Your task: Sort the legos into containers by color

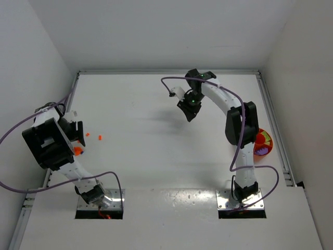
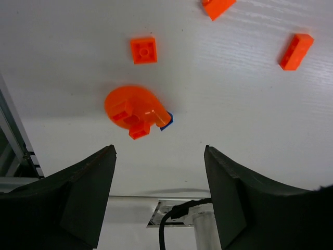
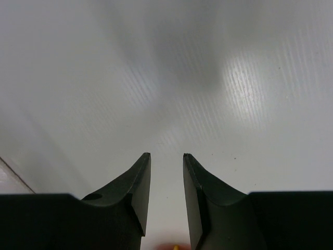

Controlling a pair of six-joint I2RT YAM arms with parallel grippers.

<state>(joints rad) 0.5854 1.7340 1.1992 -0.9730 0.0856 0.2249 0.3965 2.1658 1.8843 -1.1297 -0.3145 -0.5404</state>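
Three small orange legos lie apart on the white table: a square one [image 2: 143, 50], a long one [image 2: 296, 51] and one cut by the top edge [image 2: 217, 6]. Closer to my left gripper [image 2: 160, 156] sits a round orange piece [image 2: 130, 107] with a blue lego [image 2: 167, 122] tucked at its edge. The left jaws stand wide apart over bare table, just short of that piece, holding nothing. From above, the left gripper [image 1: 77, 136] is at the far left by the orange legos [image 1: 100, 137]. My right gripper [image 1: 190, 112] hangs mid-table with a narrow empty gap [image 3: 166, 156].
The round orange bowl [image 1: 265, 141], with purple and yellow-green pieces inside, sits at the right edge, partly behind the right arm. A raised rail runs along the table's left side [image 2: 10, 135]. The left arm's mounting plate and cable [image 2: 177, 216] lie near the front edge.
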